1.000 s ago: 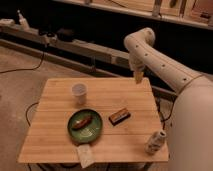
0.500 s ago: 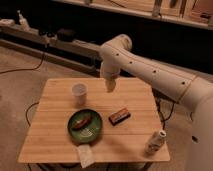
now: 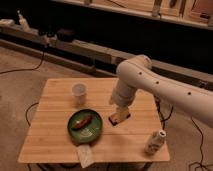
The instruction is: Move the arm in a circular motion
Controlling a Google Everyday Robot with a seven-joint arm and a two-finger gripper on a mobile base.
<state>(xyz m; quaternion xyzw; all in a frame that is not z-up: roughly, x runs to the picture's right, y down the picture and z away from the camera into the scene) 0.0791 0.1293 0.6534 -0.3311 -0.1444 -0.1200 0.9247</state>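
Note:
The arm (image 3: pixel 165 90) is thick, white and tubular with small dark dots. It reaches in from the right edge, bends at a rounded joint (image 3: pixel 136 67) above the table's back half, and points down. Its gripper (image 3: pixel 120 111) hangs over the middle of the wooden table (image 3: pixel 55 135), directly above a small brown box (image 3: pixel 118 120) that it partly hides. Whether it touches the box cannot be told.
A white cup (image 3: pixel 79 93) stands left of the gripper. A green plate (image 3: pixel 85 126) with a brown food item lies at front centre, with a white packet (image 3: pixel 85 155) at the front edge. A small white bottle (image 3: pixel 155 141) stands at front right. Cables run along the floor.
The arm's bent joint swung from the back right to the left, then came forward. The gripper now hangs over the brown box instead of behind the table.

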